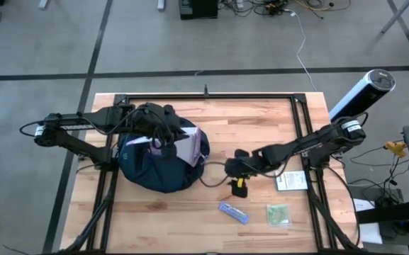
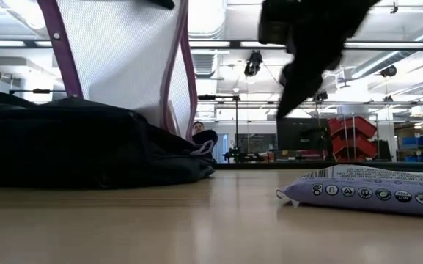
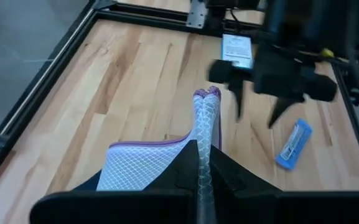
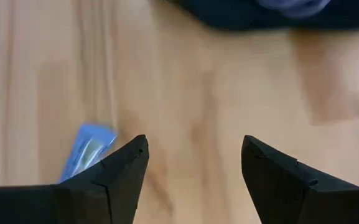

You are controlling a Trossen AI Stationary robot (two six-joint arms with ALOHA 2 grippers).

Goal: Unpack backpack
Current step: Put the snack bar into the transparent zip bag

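Note:
The dark navy backpack (image 1: pixel 154 170) lies on the table's left half, also low in the low view (image 2: pixel 72 150). A clear mesh pouch with purple edges (image 1: pixel 190 145) rises out of its top (image 2: pixel 119 59), with my left gripper (image 1: pixel 167 140) shut on it. My right gripper (image 1: pixel 234 170) hangs open over bare wood just right of the backpack, with nothing between its fingers (image 4: pixel 195 162). The left wrist view shows it beyond the pouch (image 3: pixel 257 109). My left gripper pinches a fold of the pouch's white mesh between its two fingers. The fingers come from the table's left, slanting down, and lie along that fold. The pouch stands upright in the hold, its lower part behind and inside the backpack (image 2: pixel 160 110).
A blue packet (image 1: pixel 233 212), a green packet (image 1: pixel 278 214) and a white card (image 1: pixel 290 181) lie on the table's near right part. The blue packet shows beside my right fingers (image 4: pixel 86 149). A black frame (image 1: pixel 211 95) runs around the table.

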